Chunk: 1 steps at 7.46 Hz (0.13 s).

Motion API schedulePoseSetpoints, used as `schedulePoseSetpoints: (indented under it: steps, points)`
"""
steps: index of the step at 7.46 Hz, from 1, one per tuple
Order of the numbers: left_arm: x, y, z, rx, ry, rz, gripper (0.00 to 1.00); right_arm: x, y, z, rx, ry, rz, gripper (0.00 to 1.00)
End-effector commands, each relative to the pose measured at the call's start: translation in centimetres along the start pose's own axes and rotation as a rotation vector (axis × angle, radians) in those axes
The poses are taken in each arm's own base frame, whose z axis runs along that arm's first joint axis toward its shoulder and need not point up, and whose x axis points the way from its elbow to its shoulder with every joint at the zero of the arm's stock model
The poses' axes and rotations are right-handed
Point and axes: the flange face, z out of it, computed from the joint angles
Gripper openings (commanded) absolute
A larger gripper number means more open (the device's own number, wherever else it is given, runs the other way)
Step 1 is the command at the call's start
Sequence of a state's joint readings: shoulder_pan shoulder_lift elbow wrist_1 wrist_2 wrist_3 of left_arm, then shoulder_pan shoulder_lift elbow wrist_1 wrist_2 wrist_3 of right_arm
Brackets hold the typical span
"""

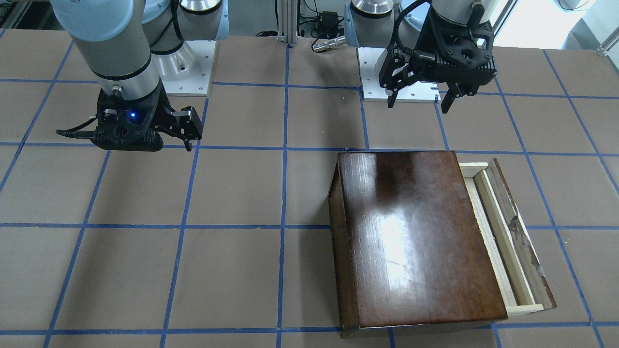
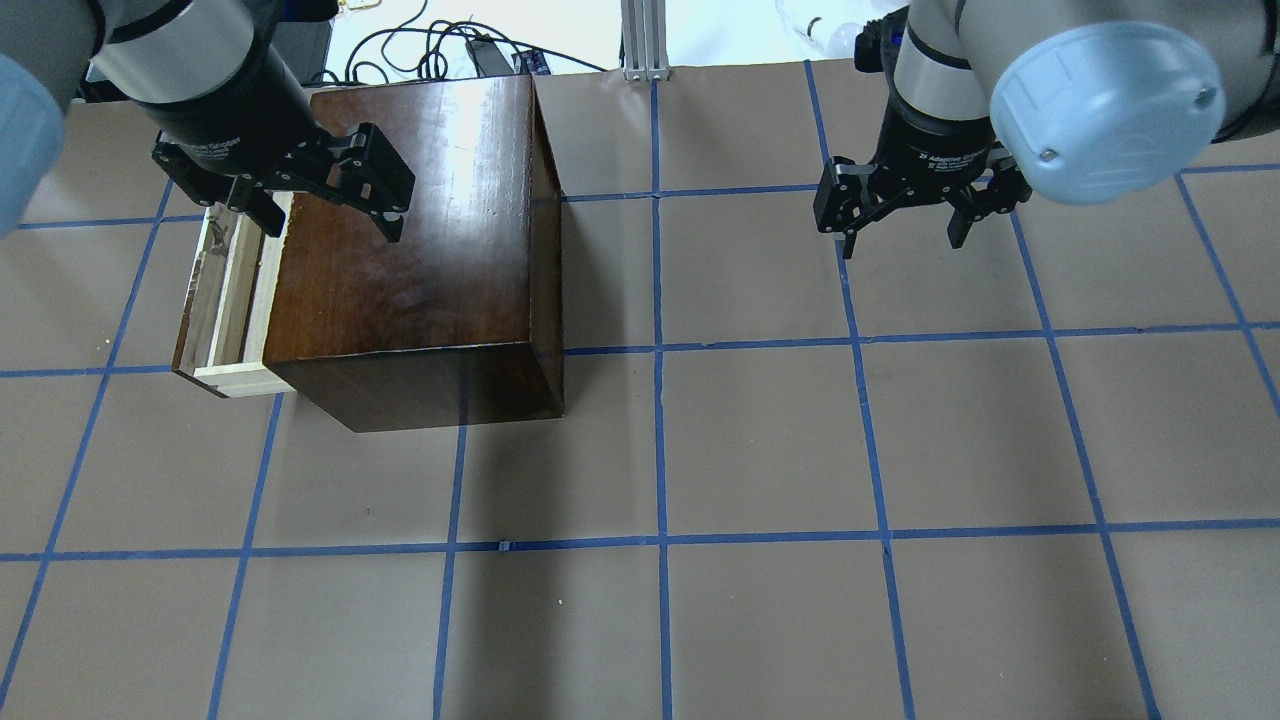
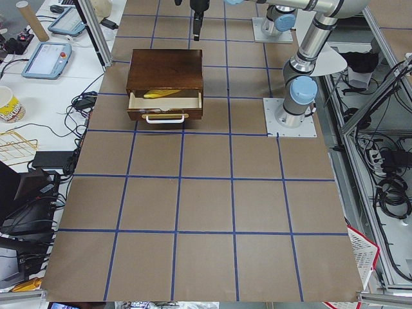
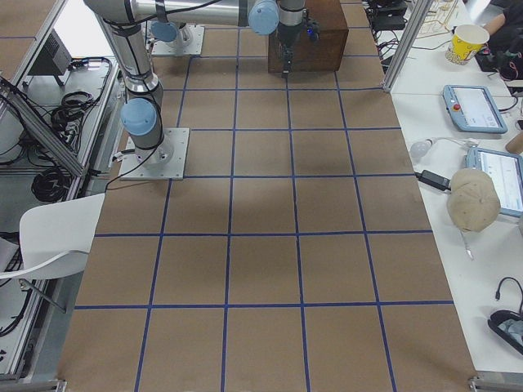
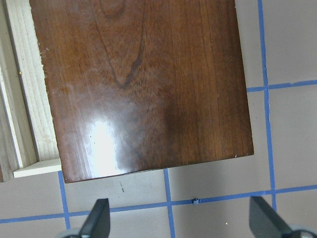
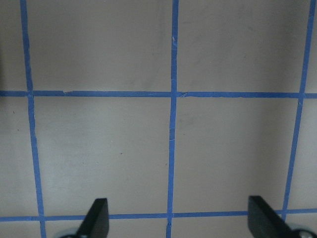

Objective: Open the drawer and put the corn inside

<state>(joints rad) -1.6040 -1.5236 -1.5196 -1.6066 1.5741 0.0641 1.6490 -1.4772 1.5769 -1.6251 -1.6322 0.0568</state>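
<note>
The glossy dark-brown wooden box point(image 2: 410, 250) stands on the table's left side. Its drawer point(image 1: 503, 232) is pulled partly out, with pale wood inside and a chipped dark front panel. The yellow corn point(image 3: 162, 94) lies inside the drawer in the exterior left view; the other views hide it under the box top. My left gripper point(image 2: 320, 225) hovers open and empty above the box top point(image 5: 143, 79), near the drawer side. My right gripper point(image 2: 902, 243) is open and empty over bare table, far from the box.
The table is brown paper with a blue tape grid point(image 6: 171, 148). Both arm bases point(image 1: 184, 63) stand at the table's rear edge. A bench with tablets and a cup point(image 4: 470, 41) lies along the table's front edge.
</note>
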Motion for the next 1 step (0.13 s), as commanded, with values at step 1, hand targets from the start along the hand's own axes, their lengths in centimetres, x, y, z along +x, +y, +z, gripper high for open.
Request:
schedulePoseSetpoints:
  steps: [1]
  points:
    - [0.0,0.0,-0.07,0.002,-0.003,0.001,1.0,0.0,0.01,0.01,-0.001,0.0,0.0,1.0]
